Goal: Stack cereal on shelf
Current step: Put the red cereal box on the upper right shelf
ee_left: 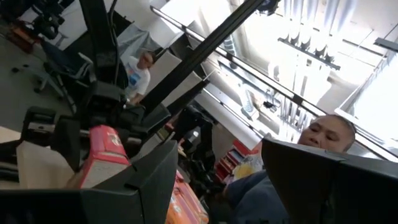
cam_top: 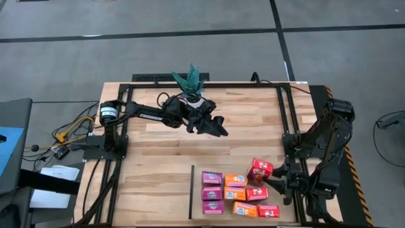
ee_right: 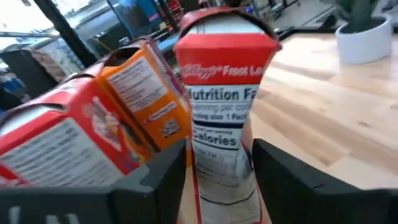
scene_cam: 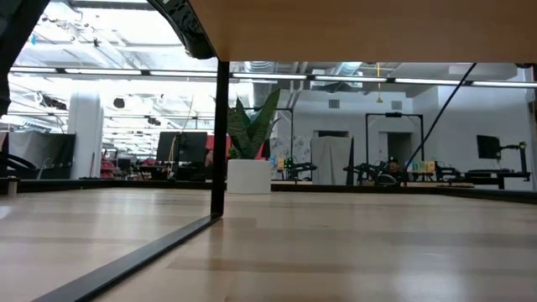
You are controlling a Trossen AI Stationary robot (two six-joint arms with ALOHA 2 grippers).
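Several small cereal boxes lie in rows on the shelf [cam_top: 192, 190] at the table's near right: magenta [cam_top: 212, 192], orange [cam_top: 235, 187] and red [cam_top: 256, 194]. One red cereal box [cam_top: 259, 170] stands upright at the group's far right corner, and my right gripper [ee_right: 219, 180] is shut on it. An orange box [ee_right: 146, 99] leans just beside it. My left gripper [cam_top: 215, 125] hangs open over the table's far middle, next to the potted plant [cam_top: 190, 82], with nothing between its fingers [ee_left: 155, 180]. My right gripper pinches the red box's lower half [ee_right: 224, 174] between its two fingers, one on each broad face, with the narrow nutrition side facing the wrist. The fingers come about level from the table's right side. The box stands upright; its bottom is hidden below the fingers.
The plant's white pot [scene_cam: 249, 176] stands at the far edge. In the low view the shelf's underside [scene_cam: 336, 29] spans overhead on a black post [scene_cam: 220, 138]. A person [ee_left: 323, 134] shows beyond the table. Bare wood lies left of the boxes.
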